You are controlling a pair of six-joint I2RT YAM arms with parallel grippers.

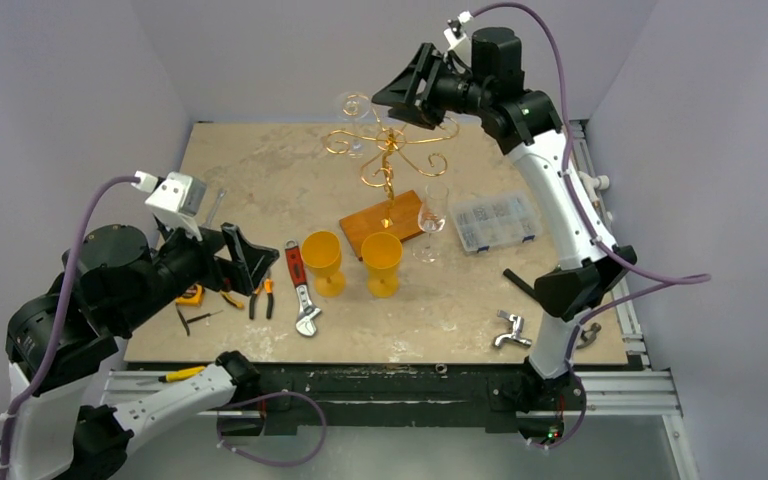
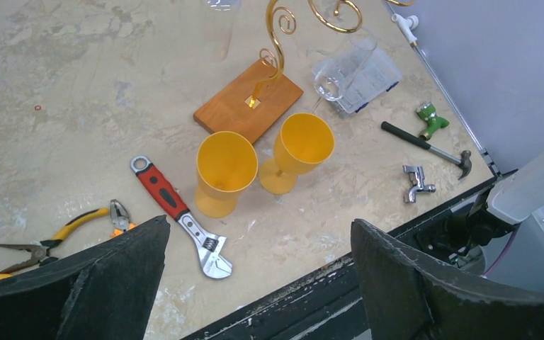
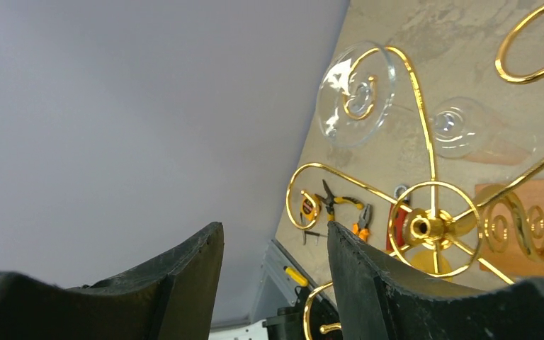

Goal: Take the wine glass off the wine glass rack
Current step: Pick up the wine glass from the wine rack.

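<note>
Two goblets [image 1: 322, 258] beside wine glass rack [image 1: 388, 168]

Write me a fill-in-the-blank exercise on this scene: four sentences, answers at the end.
1. Two ___ goblets stand in front of the wine glass rack.
2. The wrench beside them has a ___ handle.
3. One wine glass hangs from the rack; a second glass stands on the ___.
4. The ___ pincer, open and empty, is up at the rack's top.
Answers: yellow; red; table; right.
</note>
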